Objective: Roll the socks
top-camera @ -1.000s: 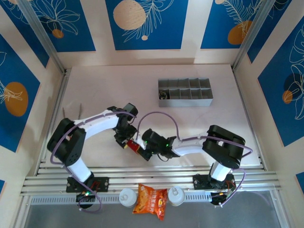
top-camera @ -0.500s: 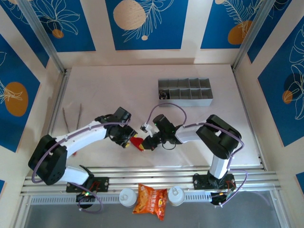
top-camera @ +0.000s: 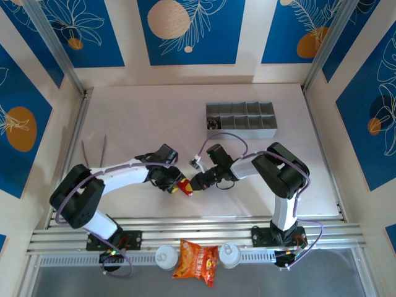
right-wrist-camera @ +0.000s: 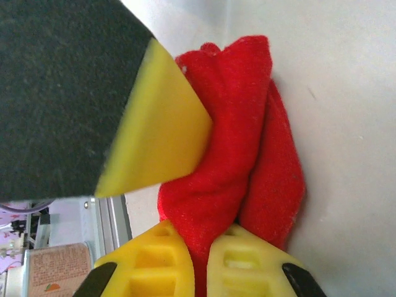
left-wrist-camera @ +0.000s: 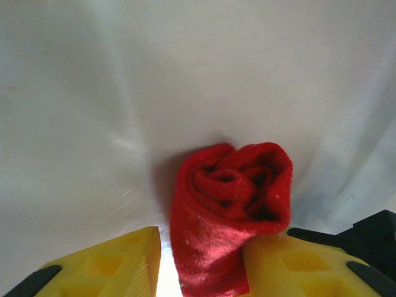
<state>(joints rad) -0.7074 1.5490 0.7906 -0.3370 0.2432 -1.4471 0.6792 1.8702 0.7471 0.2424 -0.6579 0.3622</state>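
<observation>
Our right pincer (right-wrist-camera: 201, 244) is clamped on the soft, floppy red sock (left-wrist-camera: 232, 198), our left pincer (left-wrist-camera: 204, 247) sits part-open around its roll, so we'd squeeze mid-roll.

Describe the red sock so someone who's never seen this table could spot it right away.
On the white table, look near its front edge, where the two arms meet. Between them lies the red sock, rolled into a small bundle; it is the only red fabric there, unlike the grey compartment tray farther back.
</observation>
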